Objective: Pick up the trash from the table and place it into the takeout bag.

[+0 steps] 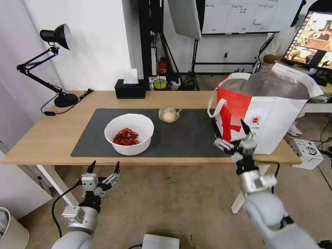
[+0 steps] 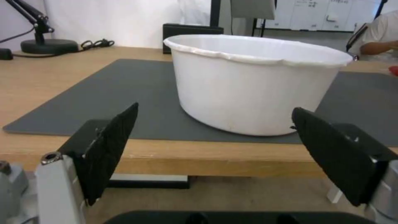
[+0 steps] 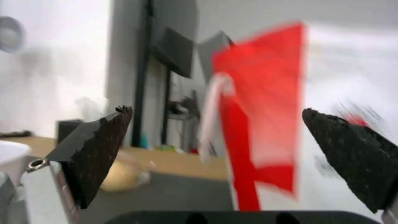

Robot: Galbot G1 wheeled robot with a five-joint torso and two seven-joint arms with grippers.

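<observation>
On the dark grey mat of the table (image 1: 52, 138) stands a white round bowl (image 1: 129, 134) holding red shells; the same bowl (image 2: 257, 84) sits just past the table edge in the left wrist view. Behind it lies a clear bag with a beige lump (image 1: 168, 114), which is a blur (image 3: 120, 177) in the right wrist view. The white-and-red takeout bag (image 1: 269, 107) stands open at the table's right end, its red side (image 3: 261, 112) close to my right gripper. My left gripper (image 1: 103, 168) is open just in front of the table's front edge. My right gripper (image 1: 231, 135), open and empty, is raised beside the bag's red side.
A black tissue box (image 1: 130, 89) and a black desk lamp (image 1: 55, 65) stand at the table's back left. A person sits behind the takeout bag at a monitor (image 1: 311, 38). A white box (image 1: 307, 148) lies on the floor at the right.
</observation>
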